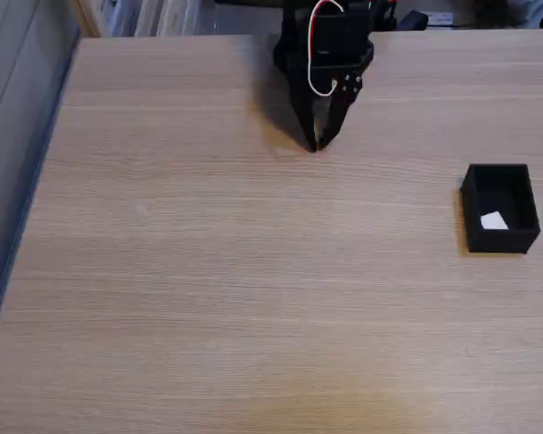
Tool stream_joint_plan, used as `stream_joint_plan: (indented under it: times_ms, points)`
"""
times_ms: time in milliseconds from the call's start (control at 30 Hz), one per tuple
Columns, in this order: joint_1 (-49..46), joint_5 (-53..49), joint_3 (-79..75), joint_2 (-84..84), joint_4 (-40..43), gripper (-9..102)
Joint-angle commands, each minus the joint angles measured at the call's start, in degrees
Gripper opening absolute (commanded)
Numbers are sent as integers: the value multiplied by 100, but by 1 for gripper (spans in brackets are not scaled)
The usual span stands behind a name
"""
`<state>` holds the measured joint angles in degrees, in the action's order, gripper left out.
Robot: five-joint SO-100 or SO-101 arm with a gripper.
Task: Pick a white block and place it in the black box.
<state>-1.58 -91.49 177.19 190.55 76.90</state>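
Note:
The black box stands on the wooden table at the right in the fixed view. A small white block lies inside it, near its lower left corner. My gripper hangs at the far middle of the table, pointing down, with its black fingertips closed together and nothing between them. It is well to the left of the box and farther back.
The wooden table stretches wide to the left and front of the gripper. Its left edge runs along a grey wall. Red and white wires loop over the arm at the back.

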Motion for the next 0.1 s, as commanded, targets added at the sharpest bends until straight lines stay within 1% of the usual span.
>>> stream_joint_plan:
  times_ms: [0, 67]
  points:
    - [-26, 35, 79, 26, 35, 0]
    - [-26, 35, 79, 26, 35, 0]
